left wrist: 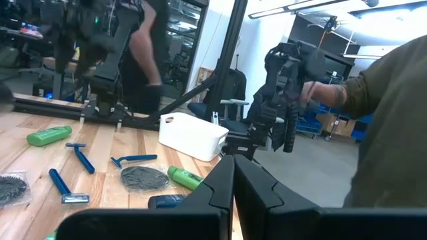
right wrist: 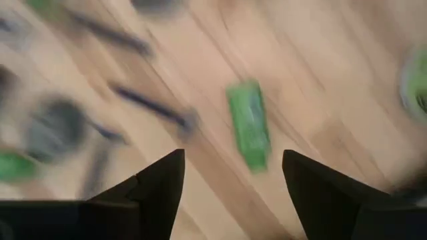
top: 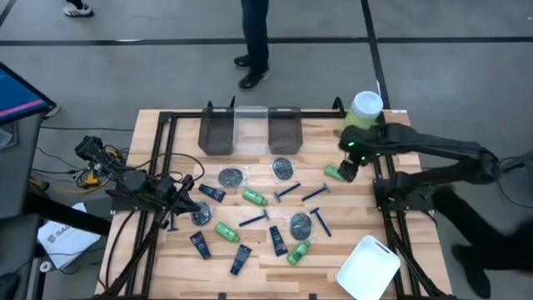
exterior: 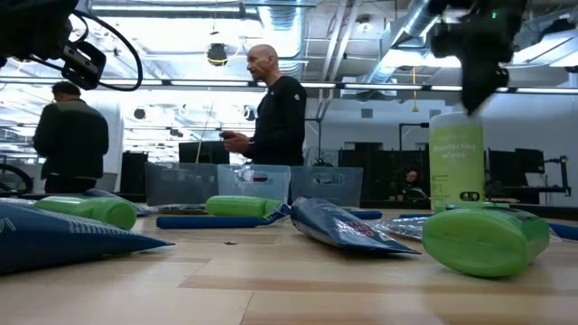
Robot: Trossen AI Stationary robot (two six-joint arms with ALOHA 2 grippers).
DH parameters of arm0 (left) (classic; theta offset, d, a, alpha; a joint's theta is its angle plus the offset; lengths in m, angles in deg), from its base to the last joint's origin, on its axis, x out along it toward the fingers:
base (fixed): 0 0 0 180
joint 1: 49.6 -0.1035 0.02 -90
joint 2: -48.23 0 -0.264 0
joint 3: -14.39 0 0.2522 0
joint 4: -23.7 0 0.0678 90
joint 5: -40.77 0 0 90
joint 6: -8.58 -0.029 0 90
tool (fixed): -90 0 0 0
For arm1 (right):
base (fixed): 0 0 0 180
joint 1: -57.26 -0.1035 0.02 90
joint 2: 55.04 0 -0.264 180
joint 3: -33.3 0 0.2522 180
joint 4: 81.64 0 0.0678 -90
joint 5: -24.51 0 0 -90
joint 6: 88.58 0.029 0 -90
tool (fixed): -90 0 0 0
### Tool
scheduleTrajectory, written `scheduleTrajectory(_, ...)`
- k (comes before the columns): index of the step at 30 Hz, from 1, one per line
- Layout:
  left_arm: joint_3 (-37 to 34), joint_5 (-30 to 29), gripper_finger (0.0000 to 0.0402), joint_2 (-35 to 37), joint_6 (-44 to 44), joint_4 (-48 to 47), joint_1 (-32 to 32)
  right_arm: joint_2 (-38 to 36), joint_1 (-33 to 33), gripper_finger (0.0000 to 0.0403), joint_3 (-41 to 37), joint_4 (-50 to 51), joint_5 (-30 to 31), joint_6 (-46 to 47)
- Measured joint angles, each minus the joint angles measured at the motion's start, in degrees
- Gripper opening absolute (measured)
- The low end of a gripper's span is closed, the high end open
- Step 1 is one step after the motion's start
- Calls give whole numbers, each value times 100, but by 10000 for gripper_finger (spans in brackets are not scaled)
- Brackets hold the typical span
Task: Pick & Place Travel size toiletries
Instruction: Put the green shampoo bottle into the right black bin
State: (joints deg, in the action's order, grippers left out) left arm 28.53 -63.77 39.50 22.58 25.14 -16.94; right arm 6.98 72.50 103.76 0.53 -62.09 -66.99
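Travel size toiletries lie scattered on the wooden table: green mini bottles [top: 254, 197], navy tubes [top: 200, 244], blue razors [top: 287, 191] and round grey packets [top: 231, 177]. My right gripper [top: 350, 167] is open and hovers above one green bottle [top: 335, 172] at the table's far right. In the right wrist view this bottle [right wrist: 248, 123] lies flat ahead of the gripper [right wrist: 233, 173], between the spread fingers, untouched. My left gripper [top: 171, 202] is shut and empty, held over the table's left side; the left wrist view [left wrist: 233, 170] shows its fingers closed together.
Three bins [top: 251, 129] stand in a row at the far edge. A tall green canister with a white lid [top: 365, 110] stands just beyond my right gripper. A white tray [top: 369, 267] sits at the near right corner. People stand beyond the table.
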Motion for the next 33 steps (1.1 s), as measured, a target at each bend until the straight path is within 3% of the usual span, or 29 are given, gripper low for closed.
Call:
scheduleTrajectory(6,-2,3,2,-5,-2,34,0,1283,-329,244,17,155,261,-151)
scheduleTrajectory(12,-1,-20,2,-49,-2,46,-1,2067,-544,244,11,206,686,-567)
scheduleTrajectory(16,0,-26,2,-76,-2,58,0,1952,-413,244,-287,51,694,-750)
scheduleTrajectory(23,-1,-34,2,-76,-1,75,0,1099,-181,244,-1421,-830,371,-910)
scheduleTrajectory(33,-1,-46,2,-76,-2,92,0,1551,219,244,-1454,-970,151,-890)
